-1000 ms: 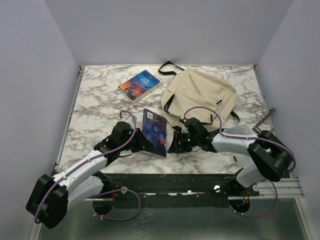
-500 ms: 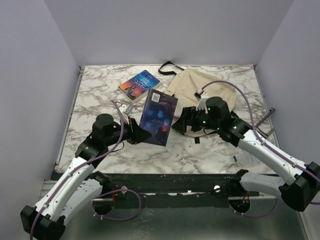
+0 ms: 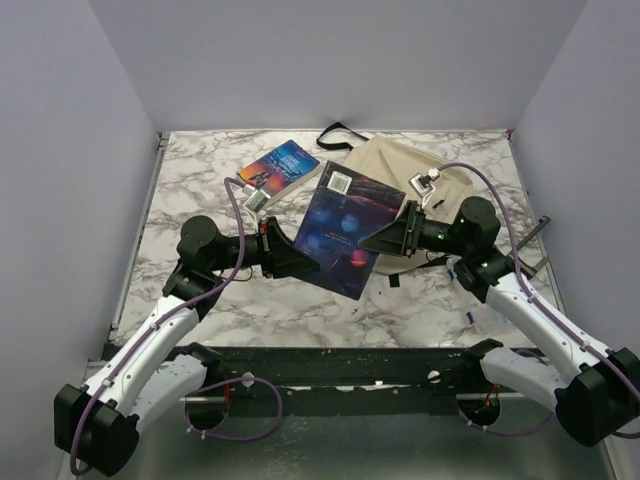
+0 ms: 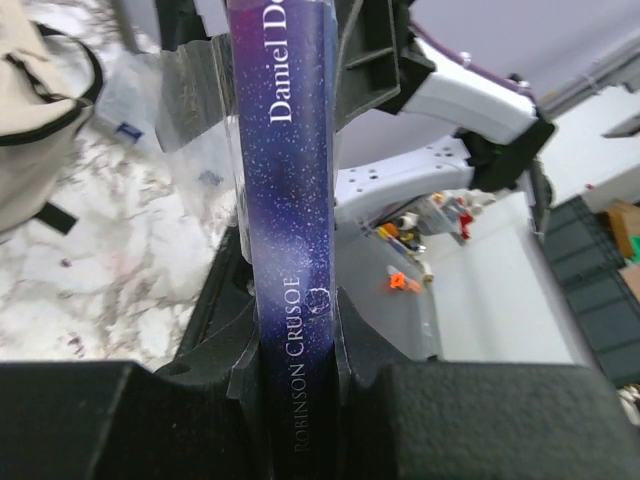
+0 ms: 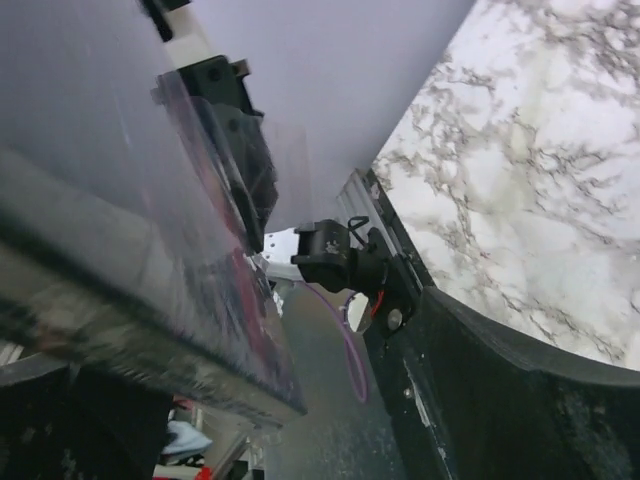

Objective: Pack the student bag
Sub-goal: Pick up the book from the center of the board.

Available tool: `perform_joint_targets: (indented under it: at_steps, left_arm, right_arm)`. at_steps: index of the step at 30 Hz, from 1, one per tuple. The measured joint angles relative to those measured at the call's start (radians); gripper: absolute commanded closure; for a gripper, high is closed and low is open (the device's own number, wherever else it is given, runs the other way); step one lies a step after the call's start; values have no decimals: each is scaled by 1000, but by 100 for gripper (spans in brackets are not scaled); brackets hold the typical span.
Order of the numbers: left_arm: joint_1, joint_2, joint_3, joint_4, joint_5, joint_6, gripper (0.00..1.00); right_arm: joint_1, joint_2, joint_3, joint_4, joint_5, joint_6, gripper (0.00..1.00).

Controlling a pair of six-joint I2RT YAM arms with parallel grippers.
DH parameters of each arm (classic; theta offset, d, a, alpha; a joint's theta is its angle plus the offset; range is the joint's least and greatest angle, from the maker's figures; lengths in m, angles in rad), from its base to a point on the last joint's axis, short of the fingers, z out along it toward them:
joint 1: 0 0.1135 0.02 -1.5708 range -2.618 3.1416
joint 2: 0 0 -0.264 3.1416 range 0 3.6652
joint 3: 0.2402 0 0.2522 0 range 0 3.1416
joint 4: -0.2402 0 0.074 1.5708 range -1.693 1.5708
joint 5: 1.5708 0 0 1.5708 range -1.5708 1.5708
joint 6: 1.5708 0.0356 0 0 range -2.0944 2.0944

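The cream student bag (image 3: 395, 165) lies at the back right of the marble table (image 3: 200, 200), partly hidden behind a dark blue book (image 3: 345, 230). My left gripper (image 3: 298, 262) is shut on this book at its spine end and holds it tilted in the air. In the left wrist view the spine, reading "Robinson Crusoe" (image 4: 292, 250), is clamped between my jaws (image 4: 295, 330), and part of the bag (image 4: 30, 120) shows at the left. My right gripper (image 3: 395, 238) is at the book's right edge. In the right wrist view the book (image 5: 120, 200) lies along one finger, with a wide gap to the other finger (image 5: 500, 400).
A second book with a blue and orange cover (image 3: 283, 168) lies at the back, left of the bag. The bag's black strap (image 3: 340, 132) loops by the back wall. A metal bar (image 3: 535, 235) and a small blue item (image 3: 468, 318) sit at the right edge.
My left gripper lifted the dark blue book off the table and swung it up and right toward the bag. My right arm rose and drew back to the right, staying at the book's edge.
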Motion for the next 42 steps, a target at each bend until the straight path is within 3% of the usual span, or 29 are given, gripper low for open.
perform_joint_targets:
  at_steps: [5,10,12,14,16,18,20,23,29,33,37,42]
  left_arm:
    - [0,55,-22,212,77,-151,100]
    - [-2,119,-56,394,111,-312,100]
    - [-2,151,-58,441,119,-363,100]
    - [-2,191,-58,499,124,-431,100]
    - [-2,212,-58,544,121,-496,94]
    - [3,228,-64,565,118,-533,60]
    - [2,229,-93,604,87,-563,37]
    - [-2,200,-165,679,-34,-591,26]
    - [-23,134,-260,748,-277,-593,20]
    - [-119,132,-264,763,-439,-571,21]
    - [-215,134,-264,757,-607,-529,29]
    - [-257,156,-236,707,-760,-505,46]
  right_arm:
    - [0,-11,-27,191,-45,140,37]
    - [2,-2,-127,513,-63,348,61]
    - [1,24,-158,643,-62,433,77]
    - [-2,48,-174,738,-61,480,99]
    - [-11,68,-195,775,-54,500,99]
    - [-11,68,-208,781,-34,518,99]
    - [-10,58,-216,764,-20,524,99]
    - [-6,45,-229,717,21,540,99]
    - [-2,18,-227,658,153,540,100]
    - [6,18,-215,610,239,521,99]
    - [37,-4,-194,505,358,468,99]
    - [131,-90,-151,333,558,352,99]
